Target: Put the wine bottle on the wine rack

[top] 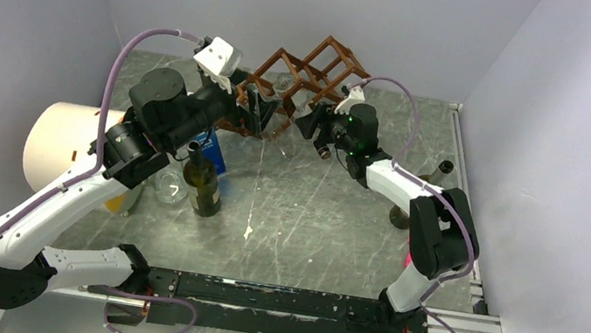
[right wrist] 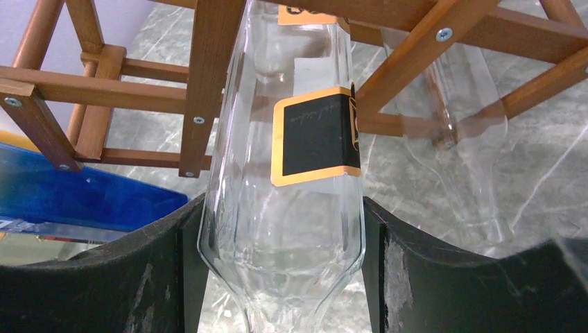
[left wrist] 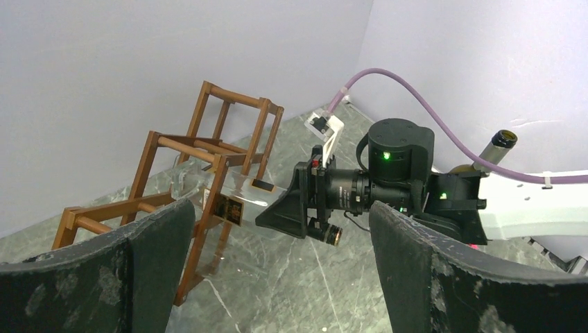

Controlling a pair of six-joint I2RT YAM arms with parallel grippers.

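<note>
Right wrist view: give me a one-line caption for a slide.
Right hand grips a clear wine bottle, black gold-edged label, its body lying between the bars of the wooden wine rack.

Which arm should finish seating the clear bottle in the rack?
Right. The right gripper is shut on the clear bottle, whose far end sits among the bars of the wine rack. The left gripper hangs open and empty beside it.

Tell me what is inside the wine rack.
A clear bottle with a black, gold-edged label runs through a cell of the wine rack, held in the right tool. A second clear glass shape lies beside it. Wooden bars cover the bottle's far end.
</note>
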